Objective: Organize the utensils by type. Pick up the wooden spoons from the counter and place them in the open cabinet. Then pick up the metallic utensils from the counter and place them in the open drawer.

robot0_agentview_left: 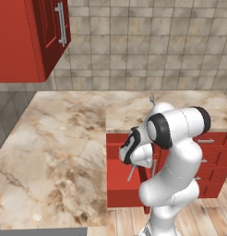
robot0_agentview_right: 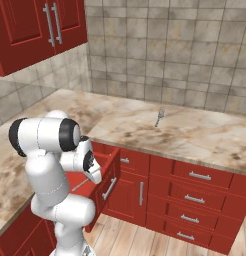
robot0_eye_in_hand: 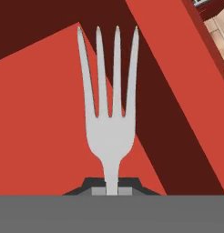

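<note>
My gripper [robot0_eye_in_hand: 112, 191] is shut on the handle of a grey metal fork [robot0_eye_in_hand: 110, 113], whose tines point away from the hand over the red inside of the open drawer [robot0_eye_in_hand: 36, 136]. From the left base, the held fork [robot0_agentview_left: 132, 173] hangs under the gripper [robot0_agentview_left: 134, 164] above the pulled-out drawer [robot0_agentview_left: 116, 199]. A second fork [robot0_agentview_left: 152, 98] [robot0_agentview_right: 159, 117] lies on the beige counter [robot0_agentview_left: 64, 138] near the back wall. A closed cabinet [robot0_agentview_left: 23, 41] hangs at the upper left. The wooden spoons are out of view.
Closed red drawers with silver bar handles [robot0_agentview_right: 200, 176] line the front under the counter [robot0_agentview_right: 195, 135] to the right. The open drawer's front [robot0_agentview_right: 109, 186] juts out beside my arm. Wood floor [robot0_agentview_right: 145, 235] lies below.
</note>
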